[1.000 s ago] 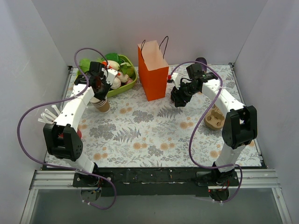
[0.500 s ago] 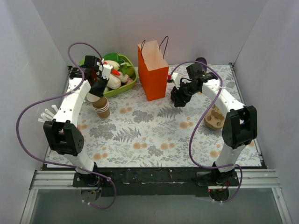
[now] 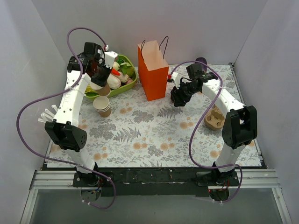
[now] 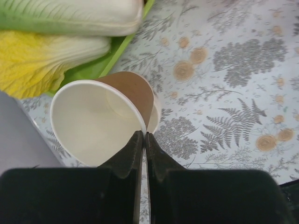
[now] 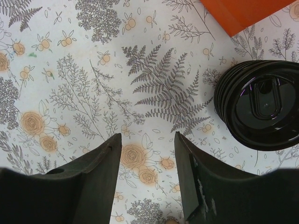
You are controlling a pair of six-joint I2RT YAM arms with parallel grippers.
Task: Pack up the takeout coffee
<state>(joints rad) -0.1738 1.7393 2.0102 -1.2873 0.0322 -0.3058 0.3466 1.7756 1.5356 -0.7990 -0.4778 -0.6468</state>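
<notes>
L pincer (image 4: 144, 140) pinches the rim of a kraft cup (image 4: 105, 119), pale inside, tapered, held tilted above the cup stack (image 3: 103, 106) on the bench (image 3: 140, 135), near the green tray (image 3: 128, 84). R pincer (image 5: 147, 154) hangs wide open, holding nothing, beside ribbed black lids (image 5: 261, 105) & the orange bag (image 3: 153, 72). Thin paper wall likely crushes easily: best keep grip light, level the cup before seating it in the molded pulp carrier (image 3: 216, 117).

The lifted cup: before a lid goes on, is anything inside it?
Nothing shows inside the lifted cup, pinched at its rim by the left gripper: only pale wall and bare bottom.
</notes>
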